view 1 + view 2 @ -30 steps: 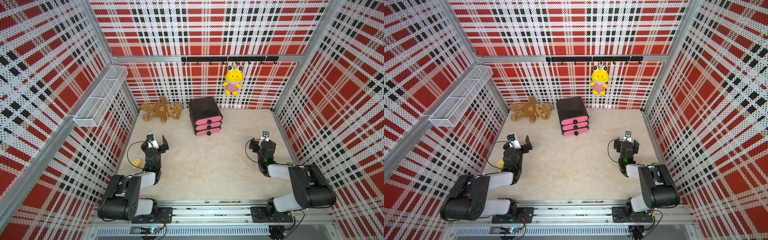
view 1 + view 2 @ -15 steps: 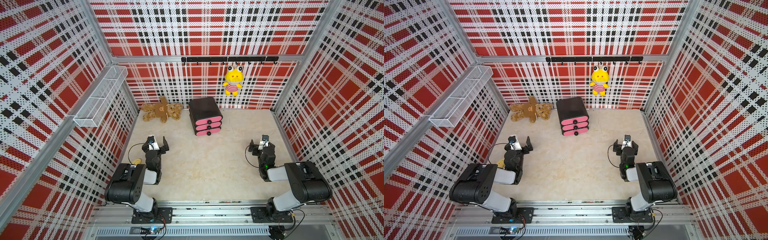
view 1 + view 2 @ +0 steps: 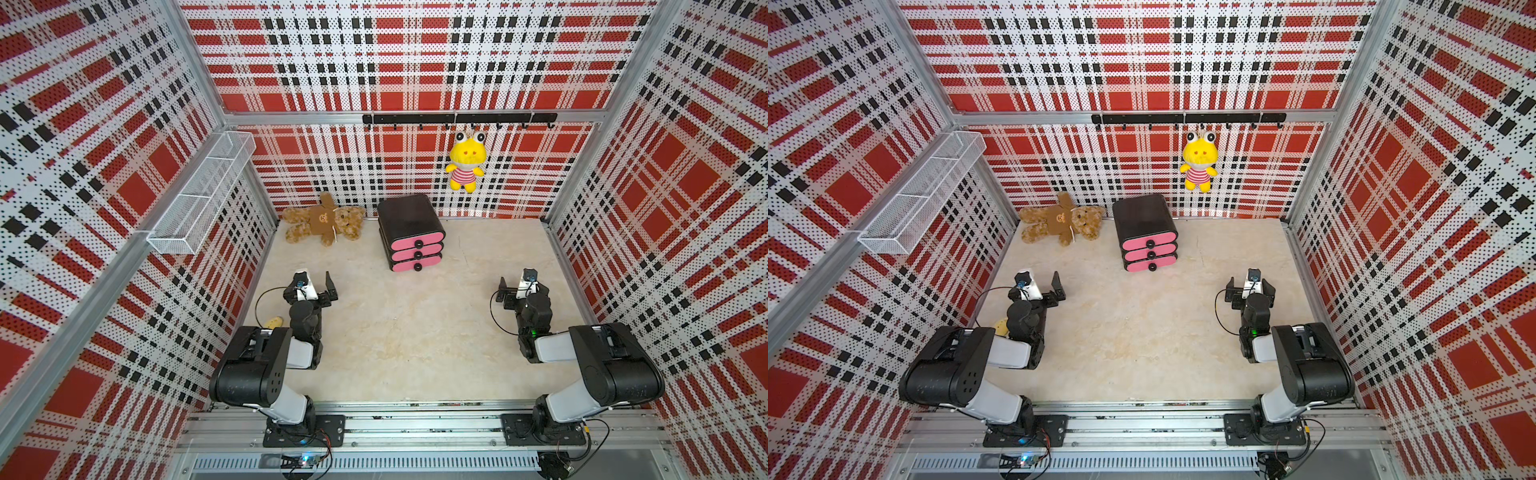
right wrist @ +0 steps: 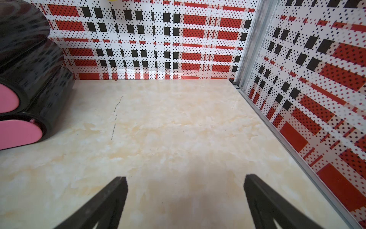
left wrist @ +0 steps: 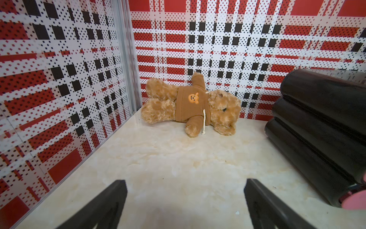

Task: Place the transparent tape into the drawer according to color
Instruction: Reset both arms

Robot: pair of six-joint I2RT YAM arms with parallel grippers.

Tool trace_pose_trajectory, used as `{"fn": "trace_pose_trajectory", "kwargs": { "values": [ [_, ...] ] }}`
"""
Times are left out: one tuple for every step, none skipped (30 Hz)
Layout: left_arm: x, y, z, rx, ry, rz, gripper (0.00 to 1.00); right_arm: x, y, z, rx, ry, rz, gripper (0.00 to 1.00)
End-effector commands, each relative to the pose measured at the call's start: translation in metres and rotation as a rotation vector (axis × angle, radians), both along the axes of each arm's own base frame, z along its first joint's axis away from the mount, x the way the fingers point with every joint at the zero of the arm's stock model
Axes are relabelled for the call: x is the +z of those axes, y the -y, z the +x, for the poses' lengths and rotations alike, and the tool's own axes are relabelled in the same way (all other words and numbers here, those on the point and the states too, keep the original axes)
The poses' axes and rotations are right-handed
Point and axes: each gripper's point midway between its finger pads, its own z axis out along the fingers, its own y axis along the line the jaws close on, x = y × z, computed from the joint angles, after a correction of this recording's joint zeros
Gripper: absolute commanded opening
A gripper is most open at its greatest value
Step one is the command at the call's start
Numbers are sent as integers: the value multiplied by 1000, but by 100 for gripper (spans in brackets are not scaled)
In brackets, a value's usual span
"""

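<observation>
Left gripper (image 5: pixel 186 181) and right gripper (image 4: pixel 185 178) wide apart, empty
The drawer (image 3: pixel 411 232), upper middle, is shut; any tape would bump it

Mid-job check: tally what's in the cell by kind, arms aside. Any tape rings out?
Plush toys: 2 (brown teddy bear, yellow frog plush)
Drawer chest: 1, with 3 pink fronts
Wire basket: 1
Hook rail: 1
Small yellow item, too small to identify: 1
Tape rings: 0 in view
Total: 6
</observation>
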Motion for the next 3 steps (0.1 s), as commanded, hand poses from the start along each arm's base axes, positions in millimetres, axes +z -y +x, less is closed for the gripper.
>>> {"fn": "trace_pose_trajectory", "kwargs": {
  "values": [
    [-1,-2,-2,1,7,-1,99,5,1,2,5,18,-4,100],
    [-1,-2,-2,1,8,-1,99,5,-8,2,62,20,-9,100],
    [-1,-2,-2,2,8,-1,99,6,-11,0,83,27,-15,100]
  ]
}}
